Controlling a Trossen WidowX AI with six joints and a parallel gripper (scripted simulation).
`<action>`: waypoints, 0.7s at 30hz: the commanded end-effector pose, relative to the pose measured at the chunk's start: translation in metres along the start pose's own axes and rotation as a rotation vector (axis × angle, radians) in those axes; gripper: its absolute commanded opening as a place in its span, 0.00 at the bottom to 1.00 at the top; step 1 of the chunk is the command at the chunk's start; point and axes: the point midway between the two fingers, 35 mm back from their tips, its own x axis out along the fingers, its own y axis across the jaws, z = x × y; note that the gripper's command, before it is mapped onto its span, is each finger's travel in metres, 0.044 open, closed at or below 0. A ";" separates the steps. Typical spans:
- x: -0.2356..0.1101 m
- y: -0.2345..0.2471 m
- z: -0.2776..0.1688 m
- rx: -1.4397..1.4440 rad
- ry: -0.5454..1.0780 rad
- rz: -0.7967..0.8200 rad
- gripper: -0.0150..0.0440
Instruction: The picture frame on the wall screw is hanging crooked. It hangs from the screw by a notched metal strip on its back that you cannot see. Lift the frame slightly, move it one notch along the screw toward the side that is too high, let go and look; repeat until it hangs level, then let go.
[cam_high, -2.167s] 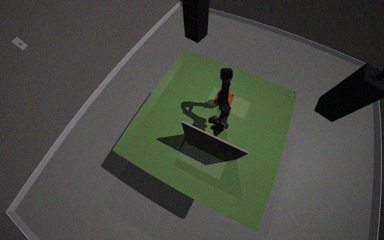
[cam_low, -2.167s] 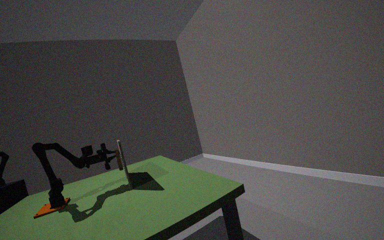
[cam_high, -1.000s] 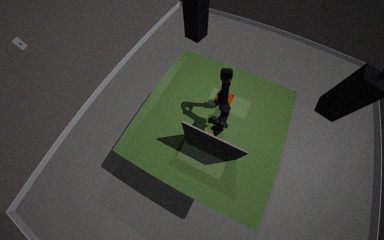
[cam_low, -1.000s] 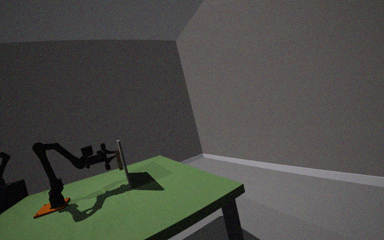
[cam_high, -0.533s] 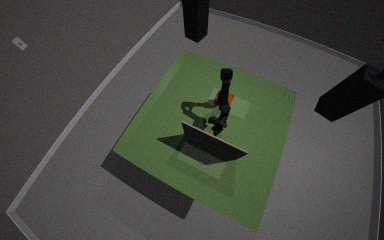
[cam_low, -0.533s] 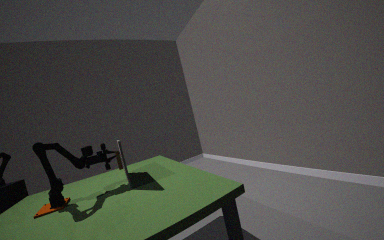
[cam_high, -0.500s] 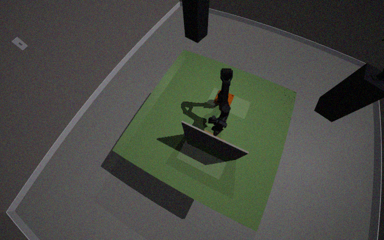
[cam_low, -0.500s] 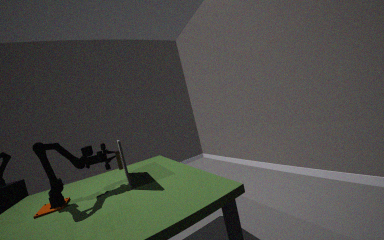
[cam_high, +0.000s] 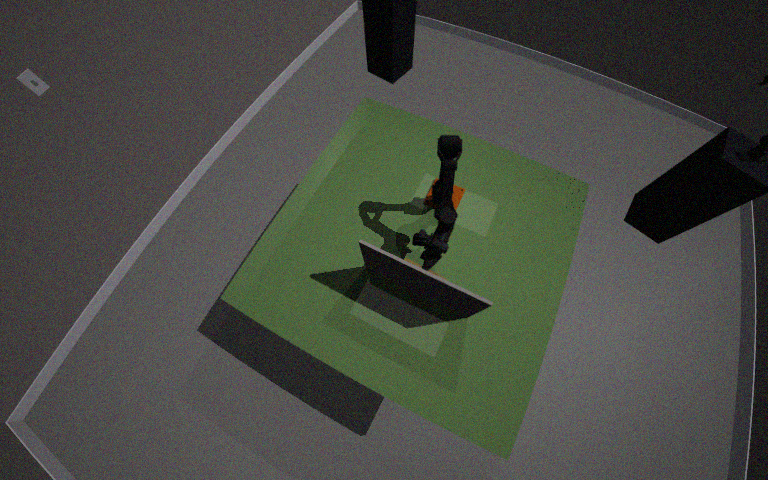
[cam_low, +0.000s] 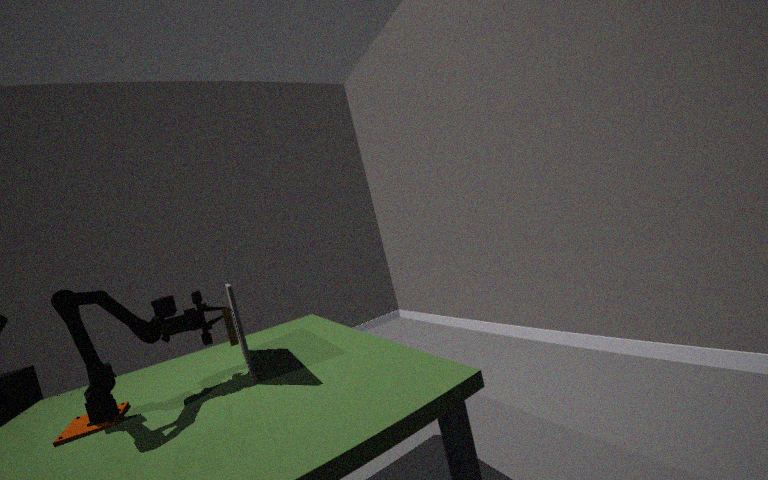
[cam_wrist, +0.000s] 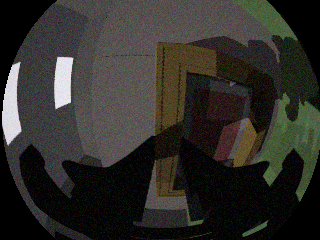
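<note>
The picture frame (cam_low: 231, 333) (cam_wrist: 171, 95), with a brown-gold wooden border around a dark picture with red and yellow shapes, hangs in front of the upright grey panel (cam_high: 419, 285) (cam_low: 240, 333) (cam_wrist: 125, 100). My gripper (cam_high: 426, 267) (cam_low: 224, 312) (cam_wrist: 166, 140) is shut on the frame's left bar, low on that side in the wrist view. That bar looks nearly upright there; the top bar slopes down to the right in the wide lens, so I cannot tell whether the frame is level. The screw and the notched strip are hidden behind the frame.
The panel stands on the green table (cam_high: 509, 350) (cam_low: 362, 390). My arm's orange base plate (cam_high: 458, 196) (cam_low: 73, 433) is on the table, on the frame's side of the panel. Dark blocks (cam_high: 390, 45) (cam_high: 673, 198) stand beyond the table. Arm and panel cast shadows on the table.
</note>
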 end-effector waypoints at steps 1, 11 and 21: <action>0.000 0.000 0.000 0.035 0.002 -0.001 0.25; 0.000 0.000 0.000 0.084 0.002 -0.001 0.25; 0.000 0.000 0.000 0.104 0.000 0.000 0.39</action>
